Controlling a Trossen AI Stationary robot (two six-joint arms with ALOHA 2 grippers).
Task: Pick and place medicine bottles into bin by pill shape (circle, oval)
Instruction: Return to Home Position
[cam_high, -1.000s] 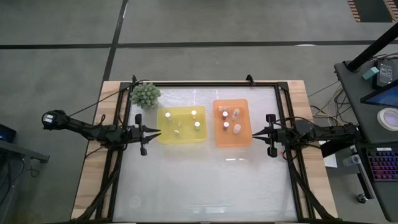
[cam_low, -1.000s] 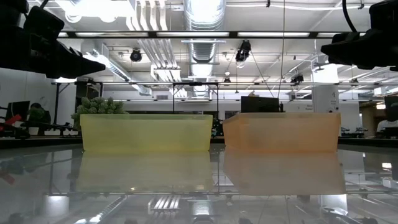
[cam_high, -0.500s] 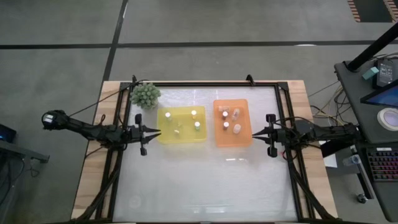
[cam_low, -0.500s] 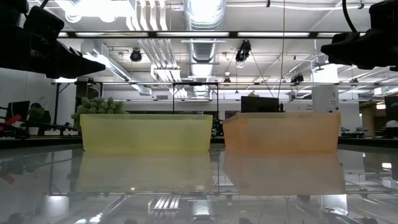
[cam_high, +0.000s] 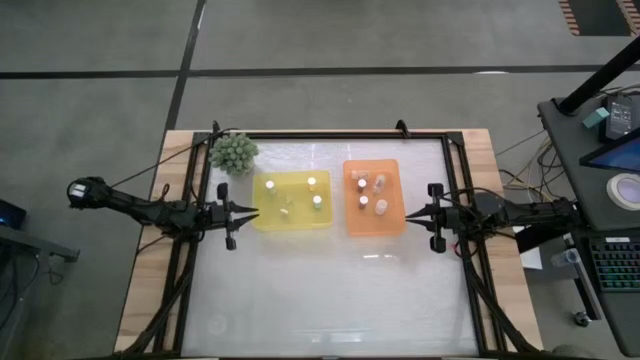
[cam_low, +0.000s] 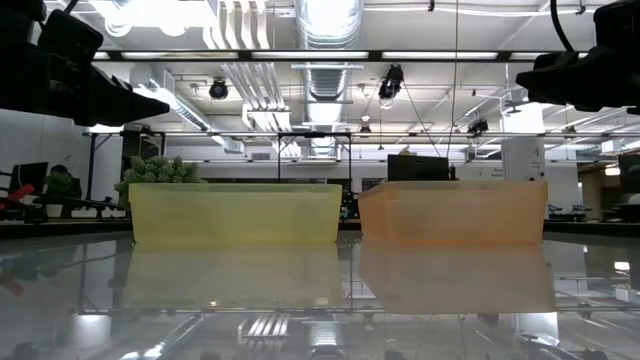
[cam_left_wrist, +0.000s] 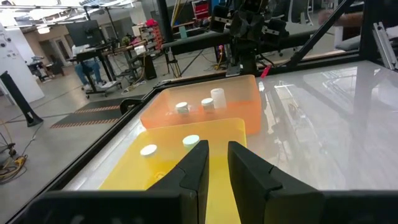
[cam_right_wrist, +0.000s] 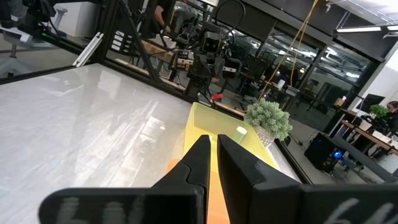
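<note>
Several tiny pale bottles with white caps stand in two trays at the table's far middle. Some are in the yellow tray (cam_high: 290, 200), such as one bottle (cam_high: 317, 200). Others are in the orange tray (cam_high: 373, 197), such as one bottle (cam_high: 364, 200). My left gripper (cam_high: 252, 212) is shut and empty, level, just off the yellow tray's left wall. It points at that tray in the left wrist view (cam_left_wrist: 217, 149). My right gripper (cam_high: 409, 214) is shut and empty, level, just off the orange tray's right wall, also seen in its wrist view (cam_right_wrist: 213, 140).
A green spiky ball plant (cam_high: 233, 152) stands at the table's far left corner, behind the yellow tray. A black frame (cam_high: 200, 180) runs along the table's left, right and far sides. The glossy tabletop (cam_high: 330, 290) lies bare toward the near edge.
</note>
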